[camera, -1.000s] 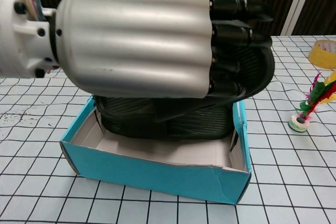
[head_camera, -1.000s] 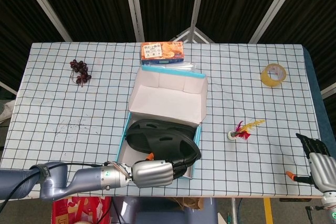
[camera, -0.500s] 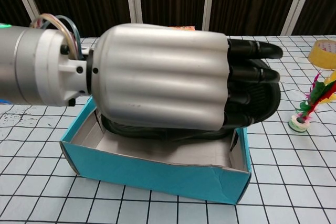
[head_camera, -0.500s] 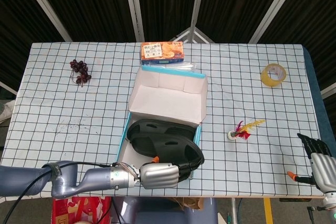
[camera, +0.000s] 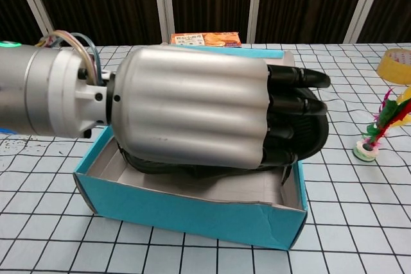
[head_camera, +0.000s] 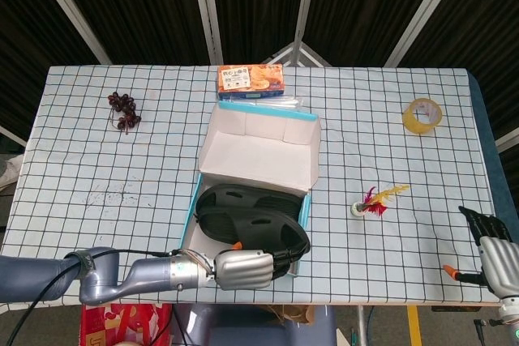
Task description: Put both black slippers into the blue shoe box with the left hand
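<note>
The left hand (head_camera: 243, 269), fingers curled over the near black slipper (head_camera: 251, 224), holds it just above the blue shoe box (camera: 192, 213), its long axis lying across the box's width.

We noted the blue shoe box (head_camera: 306, 210) holding one black slipper (head_camera: 251, 220); its raised lid (head_camera: 259, 151) blocked the far side. Table (head_camera: 97, 160) leftward lay open.

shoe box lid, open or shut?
Open. The lid is flipped back, white inside facing up, and one black slipper shows in the box.
</note>
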`<state>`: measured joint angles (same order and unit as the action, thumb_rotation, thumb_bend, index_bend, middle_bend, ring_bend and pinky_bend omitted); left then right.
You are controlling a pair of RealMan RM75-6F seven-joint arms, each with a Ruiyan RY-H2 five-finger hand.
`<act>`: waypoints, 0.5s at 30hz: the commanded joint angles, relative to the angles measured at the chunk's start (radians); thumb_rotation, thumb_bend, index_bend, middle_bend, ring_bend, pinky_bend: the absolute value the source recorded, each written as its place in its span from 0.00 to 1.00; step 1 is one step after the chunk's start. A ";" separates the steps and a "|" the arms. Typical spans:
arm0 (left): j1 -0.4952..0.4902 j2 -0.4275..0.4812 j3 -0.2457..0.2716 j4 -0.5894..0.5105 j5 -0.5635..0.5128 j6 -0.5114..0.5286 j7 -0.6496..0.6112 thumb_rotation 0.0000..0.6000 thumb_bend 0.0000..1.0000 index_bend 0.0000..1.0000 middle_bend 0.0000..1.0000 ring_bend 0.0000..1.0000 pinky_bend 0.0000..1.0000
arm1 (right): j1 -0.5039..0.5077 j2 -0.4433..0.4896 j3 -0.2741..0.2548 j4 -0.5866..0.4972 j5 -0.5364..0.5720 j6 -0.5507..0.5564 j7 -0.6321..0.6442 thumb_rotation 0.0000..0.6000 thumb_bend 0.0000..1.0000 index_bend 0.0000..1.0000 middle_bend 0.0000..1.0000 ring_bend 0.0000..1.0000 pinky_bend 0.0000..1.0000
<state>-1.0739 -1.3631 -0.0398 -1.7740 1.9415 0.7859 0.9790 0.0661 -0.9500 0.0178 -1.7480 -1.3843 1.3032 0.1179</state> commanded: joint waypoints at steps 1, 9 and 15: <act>-0.001 -0.009 0.004 0.014 0.005 -0.012 -0.002 1.00 0.48 0.46 0.55 0.08 0.05 | 0.001 0.000 0.001 0.000 0.002 -0.001 -0.001 1.00 0.16 0.06 0.11 0.10 0.04; 0.004 -0.029 0.019 0.048 0.014 -0.023 -0.020 1.00 0.48 0.46 0.55 0.08 0.05 | 0.002 0.001 0.003 0.000 0.010 -0.006 0.000 1.00 0.16 0.06 0.11 0.10 0.04; 0.008 -0.033 0.035 0.059 0.018 -0.039 -0.035 1.00 0.48 0.46 0.55 0.08 0.06 | 0.004 0.003 0.003 -0.002 0.016 -0.014 -0.002 1.00 0.16 0.06 0.11 0.10 0.04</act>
<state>-1.0669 -1.3955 -0.0065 -1.7166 1.9586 0.7485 0.9463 0.0702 -0.9475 0.0206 -1.7501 -1.3686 1.2894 0.1158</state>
